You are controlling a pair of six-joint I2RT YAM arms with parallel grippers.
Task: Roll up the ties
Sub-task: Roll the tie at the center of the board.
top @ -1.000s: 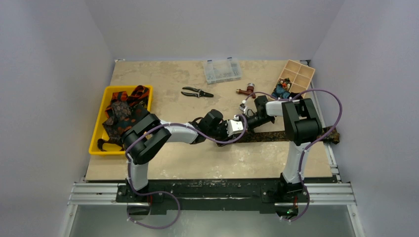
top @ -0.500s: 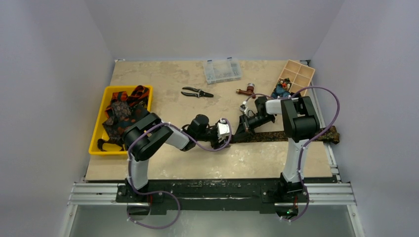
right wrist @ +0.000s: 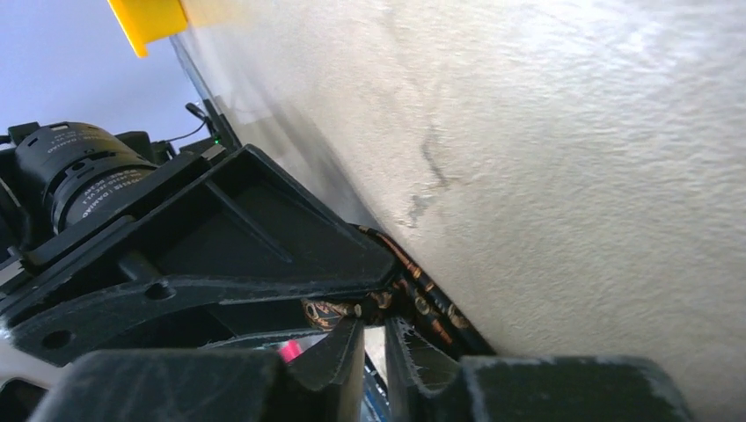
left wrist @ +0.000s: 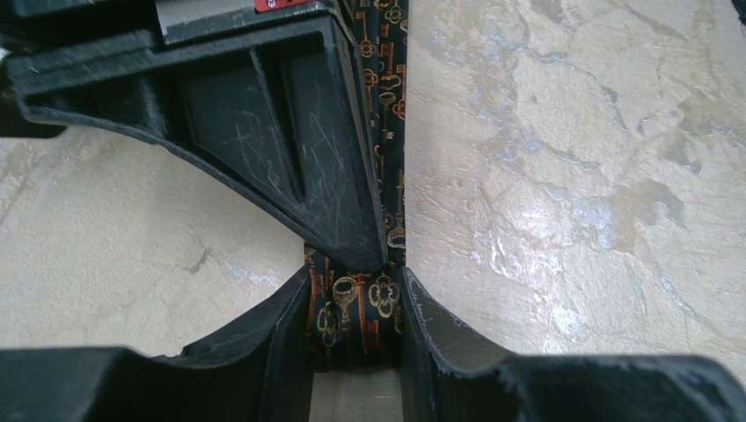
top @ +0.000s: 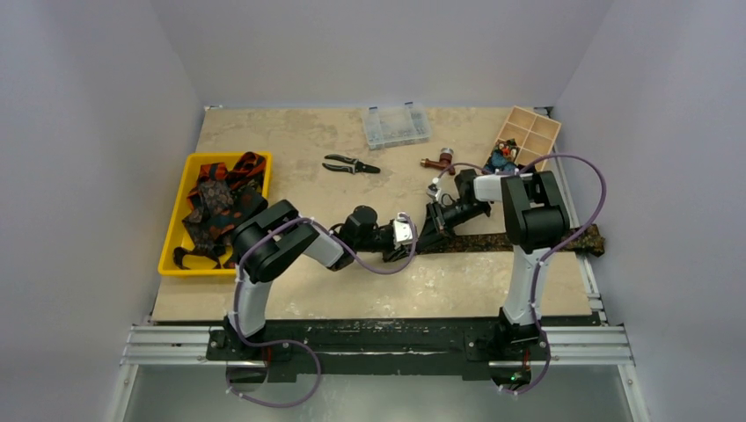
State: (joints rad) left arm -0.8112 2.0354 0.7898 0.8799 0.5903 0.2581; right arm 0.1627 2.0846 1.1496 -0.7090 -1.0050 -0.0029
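Right now we have one tie (top: 475,243) laid flat along the table (top: 290,132), its wide end out by the right edge and its narrow end between the two arms. The other ties (top: 215,200) are heaped in the yellow bin (top: 174,224).

Both grippers meet at that narrow end. Our left gripper (left wrist: 354,277) pinches it, with the cloth filling the gap between the jaws. Our right gripper (right wrist: 374,330) has its jaws almost together with cloth at their tips, but we cannot tell whether they actually grip it.

We judge this to be the start of the roll, so nearly all the work is ahead.

The main risk is crowding, since the fingers of both arms sit touching or just beside each other and a turn of either wrist could knock them together. A thin, slick end could also slip from the pinch. If the first turn goes on skewed, the roll may cone or fall loose.
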